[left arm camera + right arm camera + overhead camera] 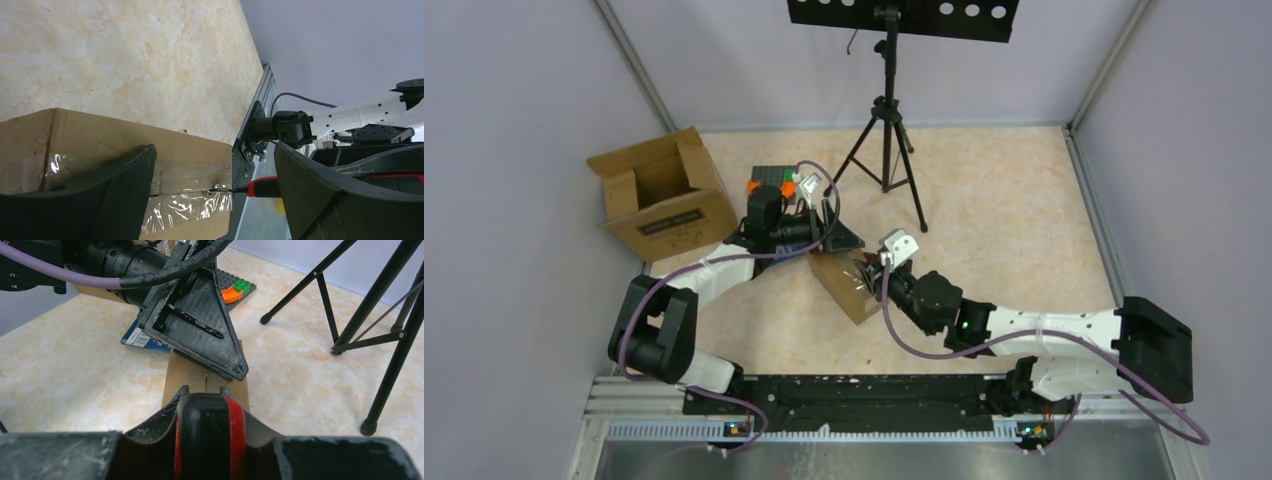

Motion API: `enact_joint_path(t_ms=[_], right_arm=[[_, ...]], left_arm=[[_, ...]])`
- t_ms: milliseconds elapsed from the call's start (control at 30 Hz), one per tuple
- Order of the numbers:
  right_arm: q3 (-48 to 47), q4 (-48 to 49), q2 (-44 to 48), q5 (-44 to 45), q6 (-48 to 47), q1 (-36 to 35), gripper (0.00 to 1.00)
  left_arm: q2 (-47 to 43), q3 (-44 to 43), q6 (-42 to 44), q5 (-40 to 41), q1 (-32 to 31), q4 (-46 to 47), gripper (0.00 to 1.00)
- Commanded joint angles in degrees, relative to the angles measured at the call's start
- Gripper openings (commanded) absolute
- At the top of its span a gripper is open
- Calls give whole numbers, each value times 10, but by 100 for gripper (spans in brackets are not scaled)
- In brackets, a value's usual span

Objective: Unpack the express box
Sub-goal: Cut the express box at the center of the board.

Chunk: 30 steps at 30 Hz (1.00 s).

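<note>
A small brown express box (pixel 849 285) sealed with clear tape lies at the middle of the table. It also shows in the left wrist view (pixel 125 145) and the right wrist view (pixel 186 376). My left gripper (pixel 832 240) is open at the box's far end, and one finger (pixel 200 325) rests on the box top. My right gripper (pixel 880 268) is shut on a red and black cutter (pixel 210 435). The cutter's thin blade (pixel 235 189) touches the taped seam at the box's near edge, with the red handle (pixel 262 186) behind it.
A larger open cardboard box (pixel 664 195) stands at the back left. A black tripod (pixel 886 130) stands at the back centre. A dark baseplate with orange and green bricks (pixel 235 290) and a blue and white packet (pixel 140 337) lie behind the left gripper.
</note>
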<state>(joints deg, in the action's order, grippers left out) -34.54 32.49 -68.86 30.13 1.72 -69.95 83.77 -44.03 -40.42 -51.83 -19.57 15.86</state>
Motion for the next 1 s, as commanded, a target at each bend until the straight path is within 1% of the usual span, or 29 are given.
enact_joint_path(t_ms=[0,300,567,700,833,967], right_arm=[[1,70,41,3,16,-12,0],[-4,57,52,-6,9,-13,0],[-9,35,54,-21,7,-13,0],[-30,-5,40,-16,10,-15,0],[-64,-76,19,8,26,-21,0],[-70,-104,25,33,47,-27,0]], left_arm=[[25,47,-8,53,14,-35,92],[35,49,-5,61,23,-47,92],[36,34,7,89,25,-90,92],[31,32,2,120,25,-111,92],[21,34,-13,156,24,-127,92],[13,38,-29,196,25,-141,92]])
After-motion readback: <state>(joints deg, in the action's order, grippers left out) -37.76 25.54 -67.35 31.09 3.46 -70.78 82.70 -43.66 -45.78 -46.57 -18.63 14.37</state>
